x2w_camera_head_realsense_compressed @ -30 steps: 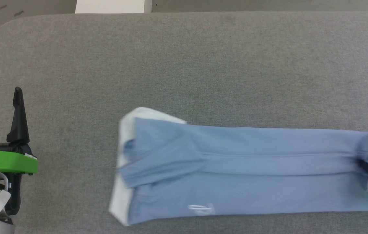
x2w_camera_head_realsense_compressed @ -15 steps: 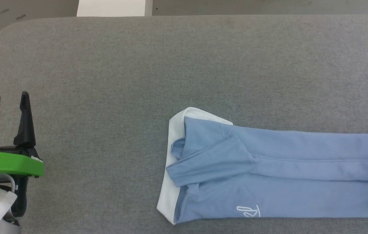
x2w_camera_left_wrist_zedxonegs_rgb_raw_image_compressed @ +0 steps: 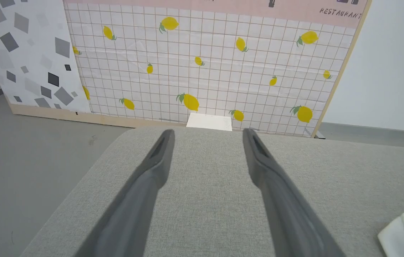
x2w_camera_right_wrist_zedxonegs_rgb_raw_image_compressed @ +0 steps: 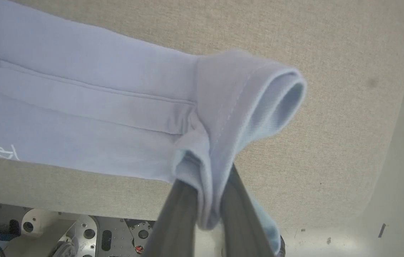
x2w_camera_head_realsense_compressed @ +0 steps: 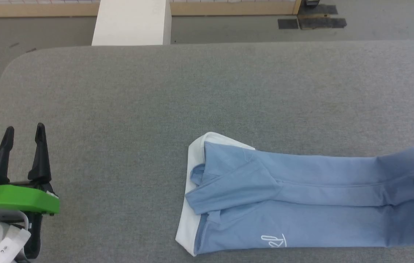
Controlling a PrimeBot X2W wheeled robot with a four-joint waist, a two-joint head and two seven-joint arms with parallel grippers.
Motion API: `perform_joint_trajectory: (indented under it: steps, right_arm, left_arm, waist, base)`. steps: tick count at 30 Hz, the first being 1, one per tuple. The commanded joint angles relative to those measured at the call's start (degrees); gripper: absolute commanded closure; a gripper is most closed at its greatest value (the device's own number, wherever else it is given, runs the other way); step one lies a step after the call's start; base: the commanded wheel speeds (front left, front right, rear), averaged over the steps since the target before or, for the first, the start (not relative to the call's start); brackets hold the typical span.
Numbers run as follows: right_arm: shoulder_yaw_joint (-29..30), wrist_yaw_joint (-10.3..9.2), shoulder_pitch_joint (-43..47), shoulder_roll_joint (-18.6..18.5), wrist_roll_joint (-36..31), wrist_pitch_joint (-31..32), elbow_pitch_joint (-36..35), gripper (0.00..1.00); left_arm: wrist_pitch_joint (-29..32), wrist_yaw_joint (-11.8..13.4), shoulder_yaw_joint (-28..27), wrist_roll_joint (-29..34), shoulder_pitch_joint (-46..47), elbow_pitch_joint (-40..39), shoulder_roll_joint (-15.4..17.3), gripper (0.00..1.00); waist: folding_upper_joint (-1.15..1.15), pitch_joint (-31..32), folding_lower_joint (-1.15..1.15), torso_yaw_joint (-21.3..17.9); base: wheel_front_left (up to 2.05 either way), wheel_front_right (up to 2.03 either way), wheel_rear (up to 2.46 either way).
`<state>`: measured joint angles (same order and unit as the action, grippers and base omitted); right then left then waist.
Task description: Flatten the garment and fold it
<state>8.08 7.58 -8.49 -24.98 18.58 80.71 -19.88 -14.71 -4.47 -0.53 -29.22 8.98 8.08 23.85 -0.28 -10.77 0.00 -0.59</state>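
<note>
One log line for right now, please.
garment: long folded strip on table, collar toward robot's left | right gripper: shut on garment, that end raised | left gripper: open, empty, above table

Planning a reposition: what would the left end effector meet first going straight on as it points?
The left end effector looks free over the grey table; past its edge, possibly the white block.

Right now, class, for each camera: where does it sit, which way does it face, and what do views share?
Head view: above, looking down at the grey table and garment; left fingers lower left.
Left wrist view: along the open left fingers, across the table toward a lemon-patterned wall.
Right wrist view: along the right fingers, down on the garment hem they pinch.
Shared: all show the garment.
</note>
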Motion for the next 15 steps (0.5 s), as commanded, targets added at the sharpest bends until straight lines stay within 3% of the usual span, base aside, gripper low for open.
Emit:
perform_joint_trajectory:
  steps: [1, 3, 15]
  right_arm:
    - [-1.8, -0.09, -1.5, 0.7, 1.1, 0.6, -1.0, 1.00]
    - [-8.6, -0.09, -4.1, 1.8, 3.1, -0.1, -1.6, 1.00]
    - [-27.6, -0.09, -13.1, 9.3, 7.1, -10.5, 9.3, 1.00]
  left_arm:
    - [0.1, 0.4, 0.1, 0.8, -0.7, -0.3, -0.3, 0.00]
    - [0.2, 0.7, 0.4, 0.7, -1.2, -0.6, -0.5, 0.00]
    - [0.3, 1.0, 1.3, 0.5, -2.5, -1.5, -0.8, 0.00]
  waist:
    - [0.28, 0.9, 0.00, -0.4]
    - [0.28, 1.5, 0.00, -0.4]
    - [0.28, 2.0, 0.00, 0.8]
  base:
    - [0.00, 0.00, 0.00]
    - [0.00, 0.00, 0.00]
    - [0.00, 0.00, 0.00]
